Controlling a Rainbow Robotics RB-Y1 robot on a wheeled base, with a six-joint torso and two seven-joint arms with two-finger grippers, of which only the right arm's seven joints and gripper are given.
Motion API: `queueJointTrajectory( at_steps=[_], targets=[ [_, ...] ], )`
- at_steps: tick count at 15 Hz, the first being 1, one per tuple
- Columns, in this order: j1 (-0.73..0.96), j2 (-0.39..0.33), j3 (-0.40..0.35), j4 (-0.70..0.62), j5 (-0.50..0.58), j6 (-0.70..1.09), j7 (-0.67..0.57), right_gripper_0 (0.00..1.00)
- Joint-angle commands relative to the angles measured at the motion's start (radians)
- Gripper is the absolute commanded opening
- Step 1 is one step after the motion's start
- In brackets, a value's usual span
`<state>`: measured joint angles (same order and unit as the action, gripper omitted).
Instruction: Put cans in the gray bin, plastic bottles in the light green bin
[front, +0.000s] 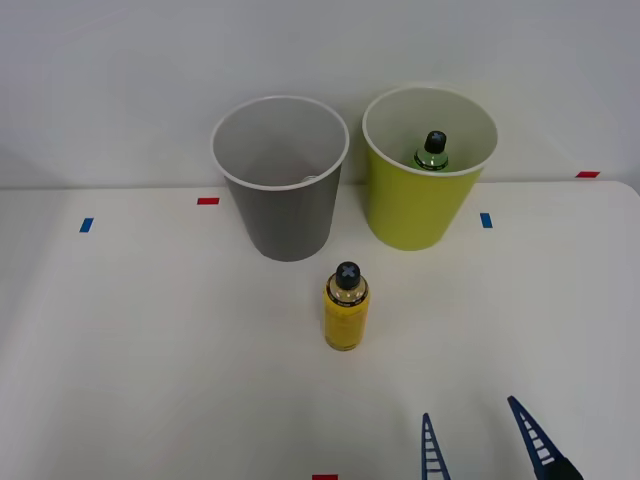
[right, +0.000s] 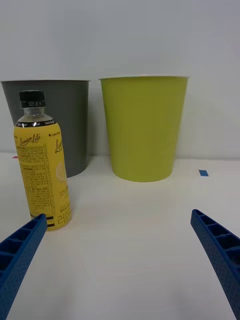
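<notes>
Standing side by side at the table's far edge, the gray bin (front: 282, 180) is showing only its pale inside, while the light green bin (front: 425, 170) is holding the green bottle (front: 432, 152) — black cap up. The yellow bottle (front: 346, 306) is standing upright before them on the white table (front: 150, 350). The right gripper (front: 478, 440) is hovering wide open, gripping nothing — tape marks (front: 207, 201) are dotting the surface.

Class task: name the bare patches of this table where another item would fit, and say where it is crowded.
Free: the wide stretch left of the yellow bottle and gray bin; the strip between the bottle and the open right claw. Crowded: the back centre, where the gray bin and light green bin stand nearly rim to rim, the bottle just before them.
</notes>
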<state>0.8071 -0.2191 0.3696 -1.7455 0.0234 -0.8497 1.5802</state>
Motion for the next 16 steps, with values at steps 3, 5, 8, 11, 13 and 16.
queueJointTrajectory(
  at_steps=[3,5,8,11,13,16],
  targets=[
    [-0.059,-0.095,0.085,-0.039,-0.112,0.006,0.052,1.00],
    [-0.089,-0.144,0.098,-0.063,-0.117,0.052,0.069,1.00],
    [-0.147,-0.203,0.120,-0.080,-0.125,0.106,0.098,1.00],
    [-0.223,-0.266,0.181,-0.080,-0.194,0.146,0.126,1.00],
    [-0.279,-0.278,0.221,-0.080,-0.252,0.178,0.146,1.00],
    [-0.376,-0.279,0.250,-0.078,-0.313,0.294,0.178,1.00]
  ],
)
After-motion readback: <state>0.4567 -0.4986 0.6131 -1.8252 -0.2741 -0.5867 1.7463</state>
